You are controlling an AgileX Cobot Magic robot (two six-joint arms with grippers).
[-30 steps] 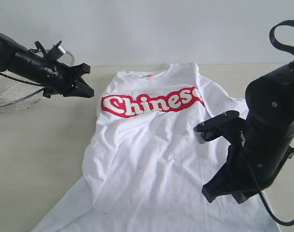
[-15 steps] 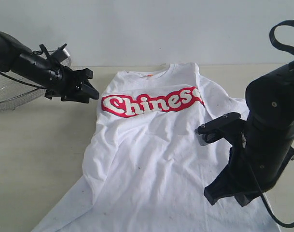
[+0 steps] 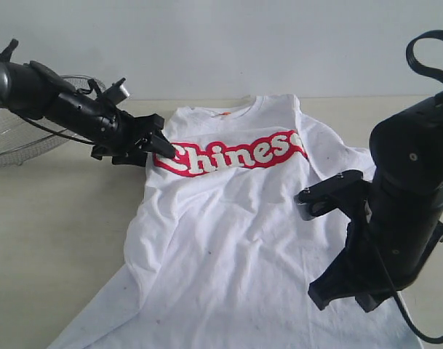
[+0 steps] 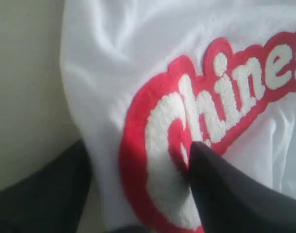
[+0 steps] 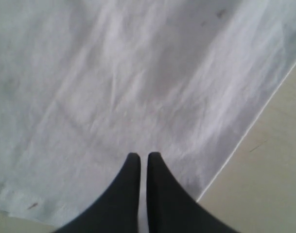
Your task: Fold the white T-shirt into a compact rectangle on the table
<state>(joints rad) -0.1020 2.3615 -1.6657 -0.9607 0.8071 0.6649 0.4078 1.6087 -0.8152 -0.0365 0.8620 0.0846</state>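
Observation:
The white T-shirt (image 3: 236,233) lies face up on the table (image 3: 54,218), its red "Chinese" lettering (image 3: 228,154) across the chest and an orange neck tag (image 3: 222,113) at the collar. My left gripper (image 3: 161,147) is open at the shirt's left chest edge. In the left wrist view its fingers straddle the letter "C" (image 4: 162,126), the left gripper (image 4: 138,145) low over the cloth. My right gripper (image 5: 144,156) is shut with nothing in it, over plain white fabric (image 5: 113,73) near the shirt's side edge. Its arm (image 3: 403,203) stands over the lower right.
A round wire-mesh basket (image 3: 17,138) sits at the far left behind the left arm. The shirt's bottom runs out of the exterior view. Bare table (image 5: 274,170) shows beside the shirt's right edge, and more (image 4: 21,73) lies left of the shoulder.
My left gripper has swung right, away from the basket, and come down at the shirt's left edge by the "C". The right arm has barely shifted.

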